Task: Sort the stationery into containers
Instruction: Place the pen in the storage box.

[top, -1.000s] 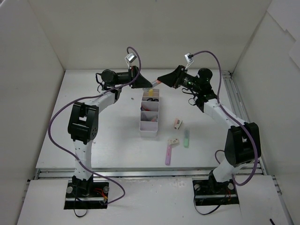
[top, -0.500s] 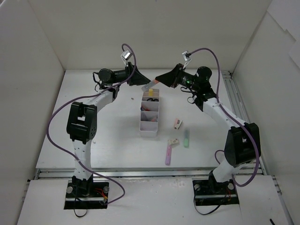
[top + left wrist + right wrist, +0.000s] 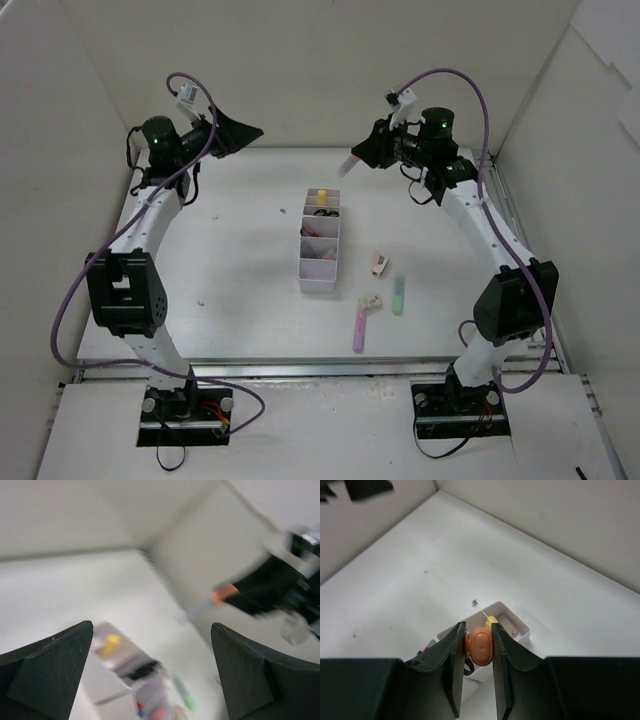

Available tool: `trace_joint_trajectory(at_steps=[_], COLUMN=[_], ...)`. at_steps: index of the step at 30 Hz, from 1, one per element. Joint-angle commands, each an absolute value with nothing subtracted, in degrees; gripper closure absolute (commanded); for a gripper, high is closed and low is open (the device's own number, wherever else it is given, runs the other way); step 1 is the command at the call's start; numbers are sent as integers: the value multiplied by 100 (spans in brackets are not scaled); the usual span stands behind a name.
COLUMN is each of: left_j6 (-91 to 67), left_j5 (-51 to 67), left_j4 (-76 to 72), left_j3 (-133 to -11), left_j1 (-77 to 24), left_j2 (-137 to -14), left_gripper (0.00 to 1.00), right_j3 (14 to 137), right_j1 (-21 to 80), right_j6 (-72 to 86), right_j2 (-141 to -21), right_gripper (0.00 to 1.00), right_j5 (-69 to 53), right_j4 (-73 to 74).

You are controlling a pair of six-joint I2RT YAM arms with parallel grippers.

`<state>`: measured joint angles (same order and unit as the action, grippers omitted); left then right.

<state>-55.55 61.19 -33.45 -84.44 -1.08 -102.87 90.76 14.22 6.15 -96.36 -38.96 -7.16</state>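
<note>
1. Jaws, right: right gripper (image 3: 478,629) is clamped narrow on an orange-capped highlighter (image 3: 481,649). The cap end faces the wrist camera and the body points out past the fingertips.
2. Jaws, left: left gripper (image 3: 151,629) is spread wide with nothing between the fingers. It is raised at rear left, well apart from everything.
3. Held highlighter is in the air near the far end of the narrow white five-compartment organiser tray (image 3: 318,282). It is not in any compartment yet.
4. Tray contents: a chunky yellow highlighter (image 3: 322,195) stands in the farthest compartment. The nearest is empty; the compartments between hold small items, too small to name.
5. Loose on the white table (image 3: 230,260), right of the tray: green highlighter (image 3: 398,295), purple highlighter (image 3: 359,330), two small pale erasers (image 3: 380,263).
6. Step, judged: orange highlighter is being carried to the tray.
7. Next move, judged: line the tip over the compartment with the yellow one, lower it inside the walls, then open the jaws. After that, the loose items remain.
</note>
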Motion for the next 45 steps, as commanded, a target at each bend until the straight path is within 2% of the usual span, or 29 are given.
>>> trace_joint_trajectory(at_steps=[1, 7, 14, 32, 35, 36, 37, 39, 40, 42, 45], left_j6=[-1883, -2092, -2004, -1872, -1846, -1837, -1811, -1819, -1802, -1802, -1802], left_j5=[2457, 2435, 2215, 2276, 2276, 2268, 2250, 2224, 2215, 2206, 2206], left_j4=[1345, 958, 1063, 1151, 1195, 1230, 1239, 1300, 1309, 1310, 1327], left_j3=[-9657, -9132, -8886, -8648, -8631, -8622, -8605, -8587, -8578, -8543, -8517], left_j1=[-509, -44, -44, -44, -44, -44, -44, -44, -44, -44, -44], left_j2=[-9405, -8842, -8710, -8684, -8666, -8657, -8666, -8622, -8587, -8561, -8499], left_gripper=[0, 0, 1, 1, 1, 0, 1, 1, 1, 0, 1], right_j3=[9466, 10098, 10906, 10820, 10740, 10732, 10697, 10661, 10644, 10609, 10530], right_j1=[1450, 1617, 1810, 2171, 2188, 2197, 2197, 2206, 2197, 2197, 2189], right_j6=[-737, -1326, -1520, -2224, -2154, -2101, -2066, -2005, -1969, -1951, -1890], right_j2=[-9957, -10783, -11715, -12182, -12199, -12191, -12182, -12147, -12068, -11962, -11708], right_gripper=[100, 100, 100, 99, 86, 72, 64, 51, 41, 36, 34], right_j5=[-3751, -4262, -4395, -3612, -3665, -3752, -3814, -3911, -3981, -3964, -3929], right_j4=[254, 492, 501, 317, 308, 308, 308, 316, 325, 308, 308])
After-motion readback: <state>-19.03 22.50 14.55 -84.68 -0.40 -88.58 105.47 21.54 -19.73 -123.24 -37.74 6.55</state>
